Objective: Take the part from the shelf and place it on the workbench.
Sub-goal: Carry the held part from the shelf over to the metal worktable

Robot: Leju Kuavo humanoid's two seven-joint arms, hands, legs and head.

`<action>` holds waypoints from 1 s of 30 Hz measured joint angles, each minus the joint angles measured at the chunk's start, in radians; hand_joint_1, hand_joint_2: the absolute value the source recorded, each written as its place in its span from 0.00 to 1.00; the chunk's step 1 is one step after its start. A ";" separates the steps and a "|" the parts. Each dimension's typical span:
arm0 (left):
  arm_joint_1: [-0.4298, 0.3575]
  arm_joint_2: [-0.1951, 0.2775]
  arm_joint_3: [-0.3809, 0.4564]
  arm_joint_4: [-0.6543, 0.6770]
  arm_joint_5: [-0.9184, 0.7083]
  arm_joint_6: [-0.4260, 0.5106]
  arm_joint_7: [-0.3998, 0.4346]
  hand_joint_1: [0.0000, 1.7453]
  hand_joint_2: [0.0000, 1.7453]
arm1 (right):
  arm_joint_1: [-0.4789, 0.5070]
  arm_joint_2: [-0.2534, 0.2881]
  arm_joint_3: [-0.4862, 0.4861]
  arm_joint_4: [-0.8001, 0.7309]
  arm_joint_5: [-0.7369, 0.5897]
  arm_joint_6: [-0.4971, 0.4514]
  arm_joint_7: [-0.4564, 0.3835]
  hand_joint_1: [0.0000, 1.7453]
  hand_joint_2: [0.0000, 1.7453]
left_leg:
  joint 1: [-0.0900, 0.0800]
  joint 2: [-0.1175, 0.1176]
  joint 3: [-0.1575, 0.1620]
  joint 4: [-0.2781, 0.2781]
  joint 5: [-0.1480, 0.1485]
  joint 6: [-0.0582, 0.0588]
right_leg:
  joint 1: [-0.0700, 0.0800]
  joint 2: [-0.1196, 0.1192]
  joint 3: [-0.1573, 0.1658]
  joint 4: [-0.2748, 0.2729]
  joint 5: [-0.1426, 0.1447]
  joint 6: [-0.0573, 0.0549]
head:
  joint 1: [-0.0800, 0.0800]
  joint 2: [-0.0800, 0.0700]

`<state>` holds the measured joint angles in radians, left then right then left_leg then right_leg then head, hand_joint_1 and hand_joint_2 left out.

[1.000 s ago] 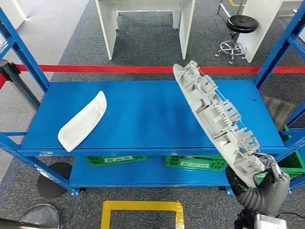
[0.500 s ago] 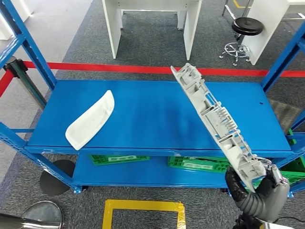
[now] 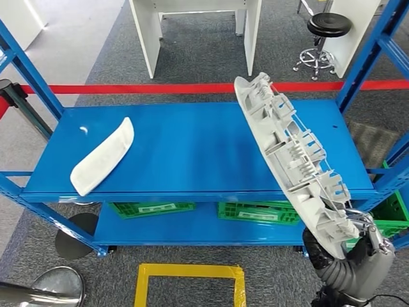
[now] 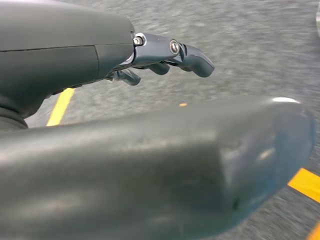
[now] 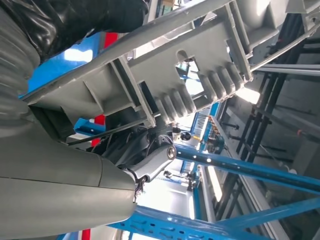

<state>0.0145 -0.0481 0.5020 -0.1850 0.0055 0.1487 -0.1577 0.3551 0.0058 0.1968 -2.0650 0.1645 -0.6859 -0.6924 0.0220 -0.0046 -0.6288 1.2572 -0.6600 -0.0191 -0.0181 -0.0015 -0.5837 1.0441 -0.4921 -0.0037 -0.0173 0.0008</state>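
While the right hand point(image 3: 359, 246) at the lower right of the head view grips the lower end of the long grey part point(image 3: 289, 150), the part slants up and to the left across the frame, its upper tip near the red barrier belt behind the shelf and its ribbed underside facing the camera; it is held clear above the blue shelf point(image 3: 193, 153), not resting on it. A second, smooth white part point(image 3: 103, 156) lies flat on the left of the same shelf deck. Green crates point(image 3: 144, 208) sit on the lower deck beneath. At the top of the frame stand the legs of a white bench point(image 3: 144, 38), and a black stool point(image 3: 328, 25) is at the upper right. A yellow tape square point(image 3: 190, 276) marks the floor at the bottom centre. From the right wrist view, the part's ribbed body point(image 5: 181, 75) crosses the upper frame, with the hand's fingers point(image 5: 154, 162) closed under it. From the left wrist view, the left hand point(image 4: 158, 55) hangs over grey carpet, fingers extended and apart, holding nothing
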 joint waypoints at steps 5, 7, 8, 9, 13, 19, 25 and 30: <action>-0.003 0.002 -0.008 0.000 -0.020 0.017 0.038 0.00 0.00 | -0.008 0.010 0.000 -0.004 0.002 0.000 0.000 1.00 1.00 | -0.026 0.000 0.119 -0.142 0.074 0.053 | 0.024 -0.002 -0.036 0.000 0.033 -0.010 | -0.003 0.000; -0.005 0.006 -0.014 0.000 -0.029 0.019 0.040 0.00 0.00 | -0.012 0.014 0.001 -0.009 0.002 0.000 0.000 1.00 1.00 | -0.040 0.002 0.173 -0.244 0.094 0.071 | 0.021 -0.003 -0.043 -0.002 0.047 -0.002 | 0.003 0.000; -0.006 0.009 -0.018 0.000 -0.032 0.019 0.040 0.00 0.00 | -0.014 0.015 0.002 -0.010 0.000 0.000 0.000 1.00 1.00 | -0.045 0.003 0.181 -0.265 0.095 0.073 | 0.017 -0.004 -0.045 -0.005 0.056 0.004 | 0.003 0.000; -0.006 0.009 -0.021 0.000 -0.034 0.019 0.039 0.00 0.00 | -0.015 0.015 0.002 -0.011 -0.003 0.000 0.000 1.00 1.00 | -0.048 0.003 0.179 -0.272 0.106 0.069 | 0.015 -0.005 -0.045 -0.009 0.064 0.010 | 0.001 0.000; -0.007 0.006 -0.023 0.001 -0.027 0.013 0.016 0.00 0.00 | -0.015 0.016 0.003 -0.016 -0.006 0.000 0.000 1.00 1.00 | -0.034 0.010 0.152 -0.304 0.156 0.066 | 0.017 0.001 -0.068 0.012 0.020 0.028 | -0.004 0.000; -0.007 0.000 -0.023 0.001 -0.016 0.000 -0.004 0.00 0.00 | -0.014 0.016 0.004 -0.022 0.010 0.000 -0.001 1.00 1.00 | -0.028 0.016 0.064 -0.284 0.210 0.059 | 0.003 0.000 -0.077 0.248 -0.089 0.056 | 0.017 0.000; -0.007 0.000 -0.023 0.001 -0.016 -0.005 -0.011 0.00 0.00 | -0.015 0.016 0.003 -0.027 0.029 0.000 -0.001 1.00 1.00 | -0.025 0.014 0.004 -0.238 0.247 0.029 | 0.005 0.003 0.134 -0.049 -0.084 0.042 | 0.023 0.000; -0.001 -0.002 -0.023 0.002 -0.017 -0.018 -0.010 0.00 0.00 | -0.004 0.020 0.002 -0.037 0.098 0.000 -0.002 1.00 1.00 | -0.019 0.008 -0.029 -0.137 0.132 0.004 | 0.003 -0.005 0.083 -0.048 -0.044 -0.002 | 0.010 0.000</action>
<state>0.0131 -0.0505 0.4788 -0.1831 -0.0116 0.1306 -0.1675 0.3512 0.0256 0.1984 -2.1020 0.2629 -0.6863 -0.6940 0.0030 0.0031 -0.6574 1.1202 -0.5275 -0.0153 -0.0153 -0.0065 -0.5007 0.9964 -0.5359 -0.0057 -0.0074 0.0008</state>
